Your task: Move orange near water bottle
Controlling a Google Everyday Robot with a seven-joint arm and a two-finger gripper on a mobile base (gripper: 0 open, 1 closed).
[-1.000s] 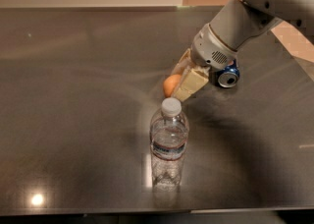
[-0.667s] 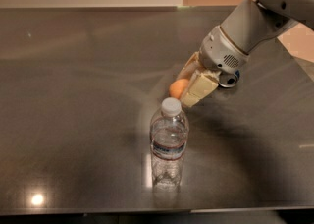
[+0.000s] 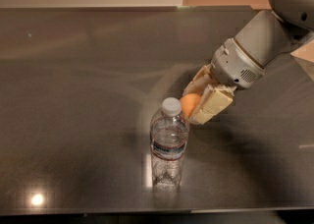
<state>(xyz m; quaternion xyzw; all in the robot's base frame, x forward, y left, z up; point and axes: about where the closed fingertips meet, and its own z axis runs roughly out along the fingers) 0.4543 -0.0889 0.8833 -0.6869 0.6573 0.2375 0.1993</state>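
The water bottle (image 3: 169,142) stands upright near the front middle of the dark table, clear and ribbed with a white cap. The orange (image 3: 190,104) sits between my gripper's two cream fingers, just right of and behind the bottle's cap, held above the table. My gripper (image 3: 196,106) is shut on the orange; the grey arm reaches in from the upper right. Part of the orange is hidden by the fingers (image 3: 213,103).
The dark glossy table (image 3: 73,95) stretches to the left and back, with its front edge at the bottom of the view. A light wall runs along the back. The blue soda can is hidden behind the arm.
My gripper has carried the orange forward and right, closer to the bottle's cap. The arm now covers the blue can. The bottle has not moved.
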